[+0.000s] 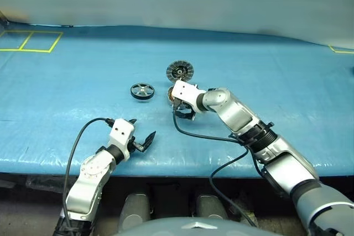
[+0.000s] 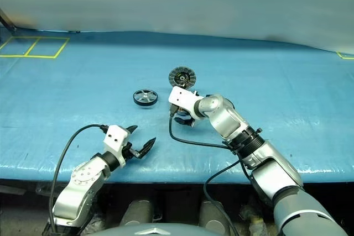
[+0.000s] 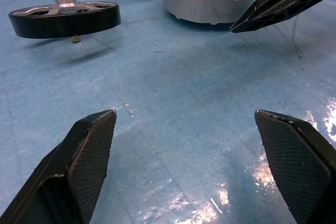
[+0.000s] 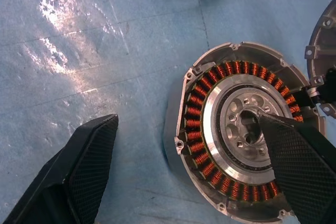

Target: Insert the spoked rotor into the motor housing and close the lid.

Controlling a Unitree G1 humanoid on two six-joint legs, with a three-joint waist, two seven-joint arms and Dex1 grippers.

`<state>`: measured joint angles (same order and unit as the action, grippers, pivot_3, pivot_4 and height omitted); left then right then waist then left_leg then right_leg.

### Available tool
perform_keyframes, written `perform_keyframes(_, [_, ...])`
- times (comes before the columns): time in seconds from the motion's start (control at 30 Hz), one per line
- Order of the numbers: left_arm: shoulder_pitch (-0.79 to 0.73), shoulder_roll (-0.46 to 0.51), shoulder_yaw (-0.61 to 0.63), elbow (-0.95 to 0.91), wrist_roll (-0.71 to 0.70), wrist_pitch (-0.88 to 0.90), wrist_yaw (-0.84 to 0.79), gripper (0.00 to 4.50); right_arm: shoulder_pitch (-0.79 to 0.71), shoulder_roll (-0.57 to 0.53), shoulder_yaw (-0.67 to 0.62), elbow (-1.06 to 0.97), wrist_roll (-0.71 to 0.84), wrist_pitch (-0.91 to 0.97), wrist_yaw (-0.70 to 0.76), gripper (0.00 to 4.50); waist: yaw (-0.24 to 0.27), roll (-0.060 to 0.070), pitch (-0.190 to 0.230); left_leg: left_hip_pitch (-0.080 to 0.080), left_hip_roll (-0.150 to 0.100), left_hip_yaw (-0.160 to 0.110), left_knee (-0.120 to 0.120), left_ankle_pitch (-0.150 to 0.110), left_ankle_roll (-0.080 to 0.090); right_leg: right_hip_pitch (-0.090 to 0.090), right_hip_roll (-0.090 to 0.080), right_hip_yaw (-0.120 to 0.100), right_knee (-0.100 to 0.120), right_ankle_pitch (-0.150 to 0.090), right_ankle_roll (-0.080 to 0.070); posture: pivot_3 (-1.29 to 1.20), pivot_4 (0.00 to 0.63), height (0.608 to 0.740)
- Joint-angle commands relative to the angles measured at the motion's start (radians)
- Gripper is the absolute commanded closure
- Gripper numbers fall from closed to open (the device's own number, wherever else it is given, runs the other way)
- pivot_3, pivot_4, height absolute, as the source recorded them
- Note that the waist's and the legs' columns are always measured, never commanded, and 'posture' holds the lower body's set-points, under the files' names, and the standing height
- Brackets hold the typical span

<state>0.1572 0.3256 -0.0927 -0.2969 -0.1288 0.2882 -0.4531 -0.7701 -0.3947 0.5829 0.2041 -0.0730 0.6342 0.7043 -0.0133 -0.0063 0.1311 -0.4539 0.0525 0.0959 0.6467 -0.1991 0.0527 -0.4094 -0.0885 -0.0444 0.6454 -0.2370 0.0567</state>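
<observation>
**We get ready to grab the motor shell**

Our right gripper hangs over the motor housing, and its two black fingers are spread wide with nothing in them. One finger is over the middle of the shell and the other is out over the bare blue mat. We think it is there to hold the shell steady, or to line up a grip on its wall, so the wheel can go in after.

Our left gripper waits low near the front edge of the mat, also wide apart and empty. It points toward the spoked rotor, which sits on the mat a little to the left of the shell. We guess this hand will go and fetch it.

The lid lies tilted just behind the shell, with its lined face up.

The shell is a round silver cup. Inside it has a ring of shiny orange wire bundles and a smooth grey middle with small holes. The rotor is a black ring with flat silver spokes and a little pin under it, so it leans a bit. The mat is blue, woven and a little shiny. The finger pads look bumpy, like tiny squares, good for gripping.
</observation>
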Motion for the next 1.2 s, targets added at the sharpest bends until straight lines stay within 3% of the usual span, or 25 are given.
perform_keyframes(0.03, [-0.009, 0.0, -0.009, -0.054, 0.003, -0.017, 0.001, 0.02, -0.024, 0.013, -0.013, 0.034, -0.023, -0.032, 0.031, 0.0, 0.0, 0.0, 0.0, 0.0, 0.0, 0.0, 0.0, 0.0, 0.0, 0.0, 0.0, 0.0, 0.0, 0.0, 0.0, 0.0, 0.15, 0.74])
perform_keyframes(0.17, [-0.02, -0.006, -0.016, -0.051, 0.003, -0.017, 0.004, 0.02, -0.035, 0.03, -0.014, 0.099, -0.038, -0.032, 0.066, 0.0, 0.0, 0.0, 0.0, 0.001, 0.0, 0.0, 0.0, 0.0, 0.0, 0.001, 0.0, 0.0, 0.0, 0.0, 0.0, 0.0, 0.15, 0.74])
perform_keyframes(0.2, [-0.02, -0.006, -0.017, -0.051, 0.003, -0.017, 0.004, 0.0, -0.038, 0.033, -0.014, 0.116, -0.043, -0.033, 0.07, 0.18, -0.001, 0.0, 0.0, 0.001, 0.0, 0.0, 0.001, 0.0, 0.0, 0.001, 0.0, 0.0, 0.0, 0.0, 0.0, 0.0, 0.15, 0.74])
perform_keyframes(0.27, [-0.018, -0.007, -0.018, -0.053, 0.003, -0.02, 0.006, 0.0, -0.048, 0.044, -0.014, 0.155, -0.056, -0.034, 0.077, 0.56, -0.001, 0.0, 0.0, 0.002, 0.0, 0.001, 0.0, 0.0, 0.0, 0.001, 0.0, 0.001, 0.001, 0.0, 0.0, 0.0, 0.15, 0.74])
perform_keyframes(0.47, [-0.003, -0.005, -0.005, -0.063, -0.001, -0.027, 0.016, 0.0, -0.072, 0.069, -0.005, 0.234, -0.088, -0.039, 0.103, 2.49, -0.001, 0.0, -0.001, 0.003, 0.0, 0.001, 0.0, 0.0, 0.0, 0.002, 0.0, 0.001, 0.001, 0.0, 0.0, 0.0, 0.15, 0.74])
perform_keyframes(0.5, [-0.001, -0.004, -0.003, -0.064, -0.001, -0.027, 0.017, 0.0, -0.074, 0.074, -0.007, 0.24, -0.091, -0.036, 0.105, 2.57, -0.003, 0.0, -0.001, 0.003, 0.0, 0.001, 0.0, 0.0, 0.0, 0.002, 0.0, 0.001, 0.001, 0.0, 0.0, 0.0, 0.15, 0.74])
perform_keyframes(0.73, [0.01, 0.001, 0.009, -0.076, 0.0, -0.029, 0.024, 0.0, -0.005, 0.103, -0.044, 0.126, -0.062, 0.091, 0.131, 2.62, -0.006, 0.0, -0.001, 0.005, 0.001, 0.001, 0.0, -0.002, -0.005, 0.003, -0.001, 0.002, 0.002, 0.0, 0.0, 0.0, 0.15, 0.74])
perform_keyframes(1.0, [0.034, 0.025, 0.047, -0.086, 0.0, -0.047, 0.022, 0.0, 0.252, 0.146, -0.081, -0.293, 0.011, 0.451, 0.072, 2.64, -0.007, -0.003, -0.007, 0.005, 0.002, 0.001, -0.002, -0.004, -0.003, 0.003, -0.005, 0.001, 0.001, -0.003, -0.005, 0.0, 0.15, 0.74])
perform_keyframes(1.2, [0.032, 0.025, 0.049, -0.084, -0.004, -0.042, 0.017, 0.0, 0.351, 0.198, -0.065, -0.482, 0.033, 0.594, -0.02, 2.64, -0.008, -0.005, -0.009, 0.006, 0.003, 0.0, -0.001, -0.007, -0.009, 0.003, -0.005, 0.0, 0.001, -0.003, -0.006, 0.0, 0.15, 0.74])
